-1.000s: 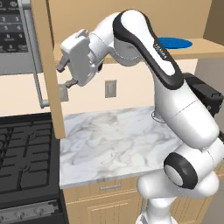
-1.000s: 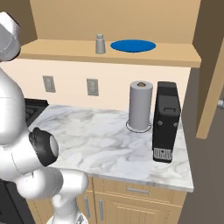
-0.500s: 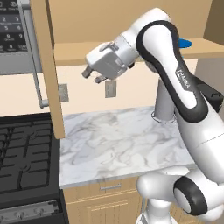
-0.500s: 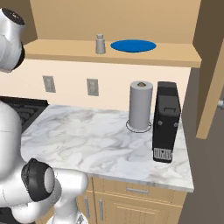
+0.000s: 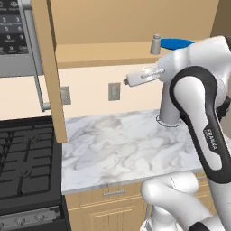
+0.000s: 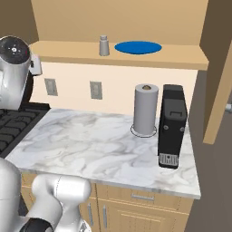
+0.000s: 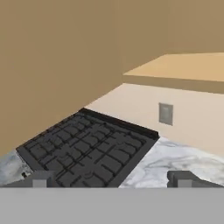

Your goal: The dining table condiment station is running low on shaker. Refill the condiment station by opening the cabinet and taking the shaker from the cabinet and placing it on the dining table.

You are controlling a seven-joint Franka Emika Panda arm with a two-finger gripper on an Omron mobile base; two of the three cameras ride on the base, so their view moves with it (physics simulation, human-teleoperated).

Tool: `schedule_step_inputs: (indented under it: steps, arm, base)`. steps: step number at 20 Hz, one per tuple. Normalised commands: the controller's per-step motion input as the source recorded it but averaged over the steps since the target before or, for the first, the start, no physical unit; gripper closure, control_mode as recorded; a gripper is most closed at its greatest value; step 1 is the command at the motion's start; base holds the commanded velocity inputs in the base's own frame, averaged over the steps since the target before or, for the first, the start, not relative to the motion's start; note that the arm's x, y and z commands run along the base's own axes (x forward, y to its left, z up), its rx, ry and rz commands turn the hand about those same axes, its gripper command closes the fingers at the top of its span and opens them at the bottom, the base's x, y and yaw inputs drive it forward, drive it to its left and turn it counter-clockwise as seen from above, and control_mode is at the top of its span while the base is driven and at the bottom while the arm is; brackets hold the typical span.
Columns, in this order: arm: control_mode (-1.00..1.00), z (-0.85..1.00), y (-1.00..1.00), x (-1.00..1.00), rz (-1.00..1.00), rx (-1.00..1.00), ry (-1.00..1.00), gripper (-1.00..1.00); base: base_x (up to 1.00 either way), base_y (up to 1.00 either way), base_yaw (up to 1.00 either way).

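With cabinet (image 6: pixel 213 68) doors open, shaker (image 6: pixel 104 45) beside blue plate (image 6: pixel 137 47).

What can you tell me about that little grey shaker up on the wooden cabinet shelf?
The small grey tapered shaker with a paler rounded cap stands upright on the light-wood shelf of the open wall cabinet, near its front edge. A flat blue round plate lies beside it, apart from it. Nothing grips or touches the shaker; it rests on the shelf alone. Its finish looks smooth and matte.
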Motion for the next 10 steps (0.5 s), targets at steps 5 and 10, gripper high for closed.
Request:
schedule_step_inputs:
  steps: [5,10]
  arm:
    - [-1.0,0.38,-0.85,0.3,-0.2,0.0,-0.3,-1.0]
    - [-1.0,0.62,-0.91,0.27,-0.19,-0.02,0.0,-1.0]
  base:
    - [0.0,0.0,0.0]
    - [0.0,0.0,0.0]
